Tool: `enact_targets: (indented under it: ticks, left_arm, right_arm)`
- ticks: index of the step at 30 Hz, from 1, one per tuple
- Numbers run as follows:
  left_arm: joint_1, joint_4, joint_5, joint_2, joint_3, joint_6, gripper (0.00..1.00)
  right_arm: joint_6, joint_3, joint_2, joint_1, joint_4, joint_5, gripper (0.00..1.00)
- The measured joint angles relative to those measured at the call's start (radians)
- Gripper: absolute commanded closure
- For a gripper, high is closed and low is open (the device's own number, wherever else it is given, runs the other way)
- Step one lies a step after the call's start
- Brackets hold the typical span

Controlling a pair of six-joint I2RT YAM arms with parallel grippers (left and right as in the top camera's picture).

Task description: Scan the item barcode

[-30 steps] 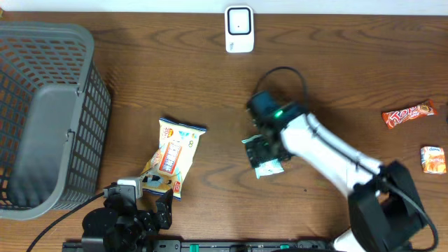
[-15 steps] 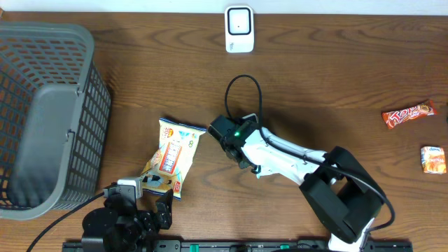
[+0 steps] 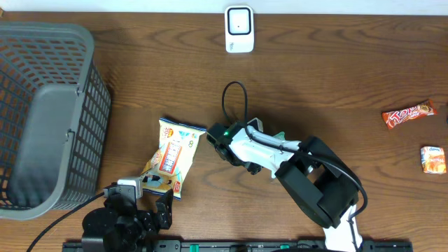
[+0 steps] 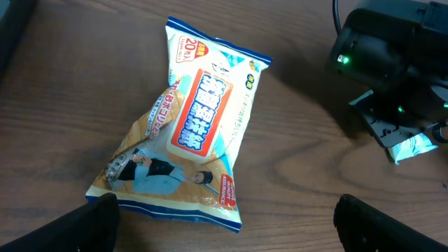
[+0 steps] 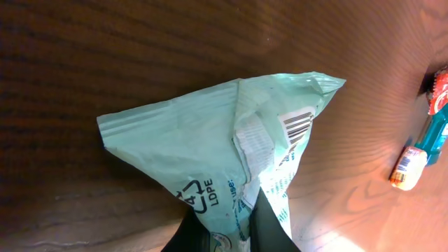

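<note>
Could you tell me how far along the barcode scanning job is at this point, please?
Done: the right gripper is shut on the green packet, whose barcode faces the wrist camera. In hand: the pick-up, with the packet pinched near the table's middle, beside the snack bag. Left: carrying it to the white scanner at the far edge and presenting the barcode. The left gripper sits open, holding nothing.

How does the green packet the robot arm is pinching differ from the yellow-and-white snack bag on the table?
The green packet is plain mint with a barcode showing; the snack bag is white and yellow with a red label. The green packet is pinched, crumpled, in the right arm's fingers; the snack bag lies loose on the table, untouched. Both are plastic wrappers.
</note>
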Motion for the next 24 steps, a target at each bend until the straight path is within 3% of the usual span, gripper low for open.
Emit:
enact_targets:
  ticks: [5, 11, 24]
  left_arm:
    - [0.0, 0.0, 0.0, 0.0, 0.0, 0.0, 0.02]
    - [0.0, 0.0, 0.0, 0.0, 0.0, 0.0, 0.02]
    - [0.0, 0.0, 0.0, 0.0, 0.0, 0.0, 0.02]
  right_arm:
    - [-0.01, 0.049, 0.018, -0.004, -0.057, -0.002, 0.99]
    - [-0.154, 0.053, -0.021, 0.008, 0.008, 0.035, 0.99]
    - [-0.296, 0.056, -0.184, 0.037, 0.047, 0.306, 0.99]
